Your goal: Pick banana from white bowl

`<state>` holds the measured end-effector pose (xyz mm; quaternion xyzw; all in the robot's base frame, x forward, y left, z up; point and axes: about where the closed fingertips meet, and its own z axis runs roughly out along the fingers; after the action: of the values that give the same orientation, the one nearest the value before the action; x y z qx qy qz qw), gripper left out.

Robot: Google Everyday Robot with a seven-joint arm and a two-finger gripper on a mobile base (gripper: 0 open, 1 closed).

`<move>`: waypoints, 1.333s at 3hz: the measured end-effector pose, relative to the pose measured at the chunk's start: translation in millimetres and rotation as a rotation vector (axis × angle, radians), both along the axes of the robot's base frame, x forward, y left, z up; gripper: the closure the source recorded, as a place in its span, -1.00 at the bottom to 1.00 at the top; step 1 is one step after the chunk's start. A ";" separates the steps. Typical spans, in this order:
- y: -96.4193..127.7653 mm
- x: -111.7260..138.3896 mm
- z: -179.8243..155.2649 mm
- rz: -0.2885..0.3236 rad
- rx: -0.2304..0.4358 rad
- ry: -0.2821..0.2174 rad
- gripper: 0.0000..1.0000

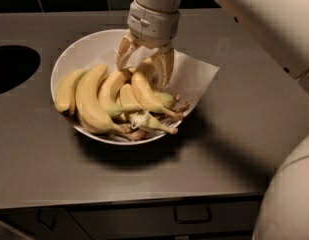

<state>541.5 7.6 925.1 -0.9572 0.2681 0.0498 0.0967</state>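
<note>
Glossy, wide and shallow, the white bowl sits on the matte grey counter. It is lined with crinkled paper and heaped with other curved yellow bananas. The pincer hangs inside the bowl, released, its fingers spread either side of the blunt upper tip of the banana.

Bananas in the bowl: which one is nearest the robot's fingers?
The rightmost long banana; its upper end lies between the gripper's open fingers, above the white bowl.
</note>
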 end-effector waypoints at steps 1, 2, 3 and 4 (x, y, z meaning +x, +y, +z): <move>-1.0 -0.4 0.2 0.000 -0.004 0.001 -0.02; -2.2 -0.5 1.6 -0.001 -0.008 -0.001 0.02; -2.9 -0.3 1.7 0.001 -0.012 -0.001 0.00; -3.4 -0.1 0.8 0.002 -0.015 0.003 -0.02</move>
<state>541.4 4.1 926.0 -0.9582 0.2675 0.0492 0.0892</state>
